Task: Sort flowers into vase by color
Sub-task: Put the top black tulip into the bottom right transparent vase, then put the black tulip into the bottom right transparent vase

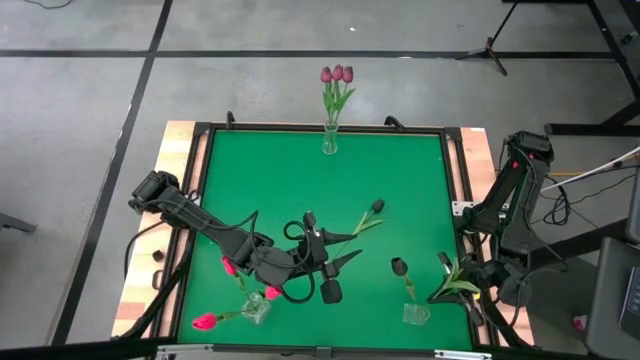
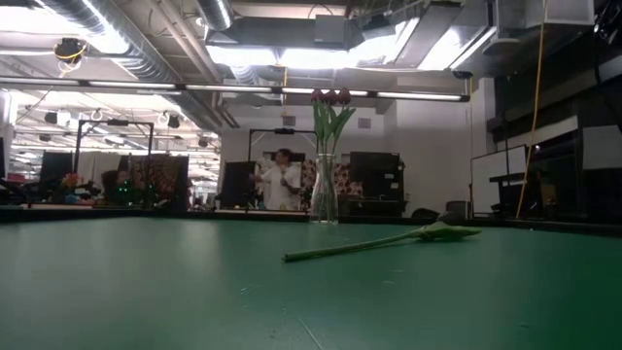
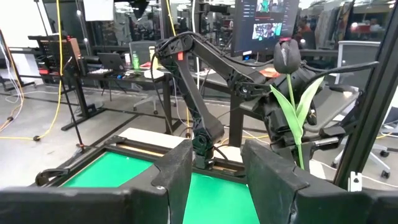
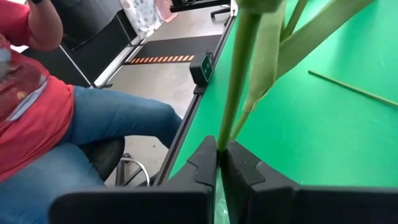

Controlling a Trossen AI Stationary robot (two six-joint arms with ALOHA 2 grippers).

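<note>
at the near edge of the table [image 1: 400, 170], the right gripper [image 4: 221, 163] is pinching the green stem of a flower [image 4: 245, 68], jaws closed tight on it, close to the small vase [image 1: 416, 314] that is already holding one dark tulip [image 1: 399, 266]. the head of the held flower is not showing clearly, so its colour cannot be told. toward the near left corner, another vase [image 1: 256, 308] is holding pink flowers [image 1: 204, 321], and the left gripper [image 3: 216, 174] is hanging well away from it, high over the middle of the green mat with its jaws parted and nothing between them. a little farther in, a dark tulip [image 1: 377, 207] is lying loose on the mat, well apart from both vases. at the far edge, a tall vase [image 1: 329, 140] is standing with three mauve tulips [image 1: 337, 74]. judging by this, the step in hand is bringing the held stem to its vase; the next move is likely calling for lining the stem's end over the narrow mouth and lowering it upright before letting go.
</note>
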